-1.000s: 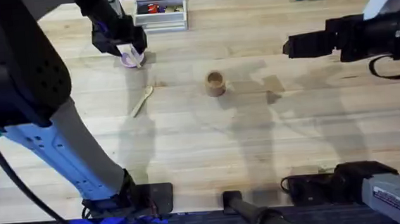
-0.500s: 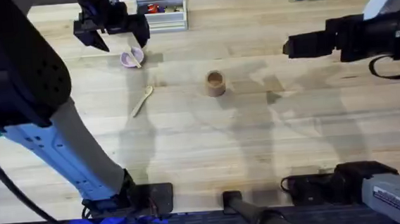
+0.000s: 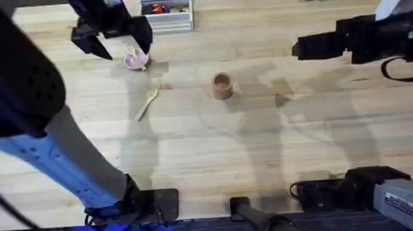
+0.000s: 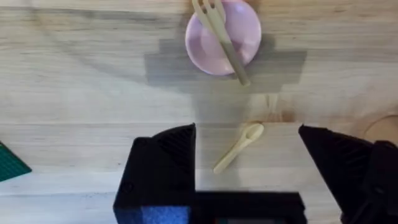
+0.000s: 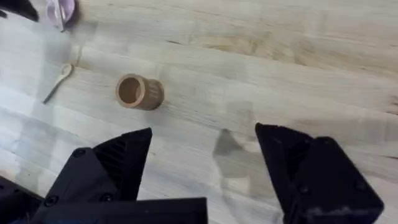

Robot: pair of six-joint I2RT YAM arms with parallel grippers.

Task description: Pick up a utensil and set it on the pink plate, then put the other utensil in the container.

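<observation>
Wooden table [image 3: 267, 148]. The fork [image 4: 221, 34] lies across the pink plate [image 4: 208, 43], handle overhanging its rim. The spoon [image 4: 239, 146] rests on the table near the plate; the brown cup [image 3: 222, 85] stands farther from it. Left gripper [image 3: 111, 36], fingers spread and empty, hangs above the plate. Right gripper [image 5: 202, 171], fingers spread, is empty. No legible writing.

Table [image 3: 266, 140]: pale wood planks, visible grain and knots, smooth with a low satin sheen.
Pink plate [image 4: 245, 28]: looks plastic, smooth, matt to faintly glossy.
Fork [image 4: 221, 34]: pale unfinished-looking wood, matt.
Spoon [image 4: 239, 146]: same pale wood, matt, smooth.
Container [image 5: 138, 92]: tan-brown, wood or cardboard look, dull finish.
Left gripper [image 4: 249, 180] and right gripper [image 5: 205, 177]: black plastic-looking fingers, matt, hard-edged.
</observation>
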